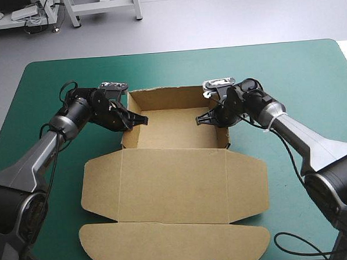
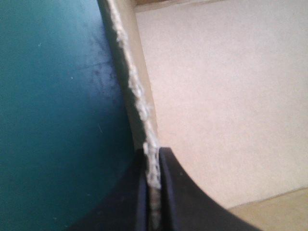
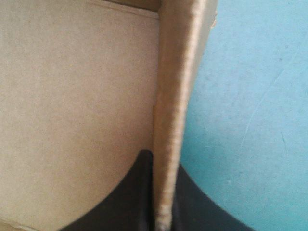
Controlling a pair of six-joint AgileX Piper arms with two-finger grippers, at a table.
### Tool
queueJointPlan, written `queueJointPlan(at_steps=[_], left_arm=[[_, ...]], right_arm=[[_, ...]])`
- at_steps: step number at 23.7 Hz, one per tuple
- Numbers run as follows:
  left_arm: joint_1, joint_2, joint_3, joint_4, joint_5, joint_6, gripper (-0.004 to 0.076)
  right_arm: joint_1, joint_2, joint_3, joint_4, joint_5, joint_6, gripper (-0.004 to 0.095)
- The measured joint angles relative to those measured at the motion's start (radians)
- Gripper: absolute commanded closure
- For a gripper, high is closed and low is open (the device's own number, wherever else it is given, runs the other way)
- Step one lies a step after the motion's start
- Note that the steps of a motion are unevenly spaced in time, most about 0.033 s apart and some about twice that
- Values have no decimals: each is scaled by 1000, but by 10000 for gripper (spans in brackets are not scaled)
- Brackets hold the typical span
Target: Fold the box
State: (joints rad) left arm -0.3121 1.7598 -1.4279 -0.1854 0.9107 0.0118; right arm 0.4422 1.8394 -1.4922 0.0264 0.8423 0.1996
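**A:** What did the table (image 1: 48, 78) show?

**B:** The box (image 1: 175, 133) sat mid-table on the teal-green cover. It was an open tray toward the far edge, walls up. The lid (image 1: 173, 188) lay flat on the near side, and its rounded flap (image 1: 173, 243) was close to the near edge.

**A:** And the arms?

**B:** There was one at each end of the tray. The left gripper (image 1: 139, 119) gripped the left wall (image 2: 126, 67), and the right gripper (image 1: 202, 118) gripped the right wall (image 3: 179, 86). In each wrist view the black fingers (image 2: 180, 197) were all but closed. One finger stood inside the tray and one outside, with only the board's thickness between them.

**A:** What would doing this step well take?

**B:** By my reading, they were pressing the side walls so the creases would set. I would keep both grips square to the board and deep enough to bite the whole fold. The squeeze should be even on both sides so the tray does not skew. The grippers should let go straight upward so the walls are not dragged outward. The left wall's top edge looked rough, so a hard twist there might tear it.
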Motion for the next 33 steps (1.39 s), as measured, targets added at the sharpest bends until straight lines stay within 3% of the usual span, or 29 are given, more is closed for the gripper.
queueJointPlan(at_steps=[4, 8, 11, 14, 15, 17, 24, 33], left_arm=[[0, 15, -5, 0, 8, 0, 725], [0, 24, -14, 0, 27, 32, 669], [0, 31, -21, -1, 49, 66, 568], [0, 56, -21, 0, 104, 80, 417], [0, 63, -21, -5, 127, 82, 310], [-6, 75, -32, -26, 183, 98, 229], [-10, 80, -187, -35, 218, 108, 215], [-10, 74, -531, 161, 331, 37, 249]], right_arm=[[0, 9, 0, -4, -5, 1, 891], [0, 14, -14, -13, 10, -28, 654], [7, 23, -41, -26, 55, -46, 502], [17, 28, -82, -49, 107, -49, 480], [19, 29, -97, -54, 119, -50, 480], [22, 29, -129, -80, 140, -50, 479], [-15, 29, -159, -89, 184, -50, 480], [-17, 29, -488, -89, 352, -61, 480]])
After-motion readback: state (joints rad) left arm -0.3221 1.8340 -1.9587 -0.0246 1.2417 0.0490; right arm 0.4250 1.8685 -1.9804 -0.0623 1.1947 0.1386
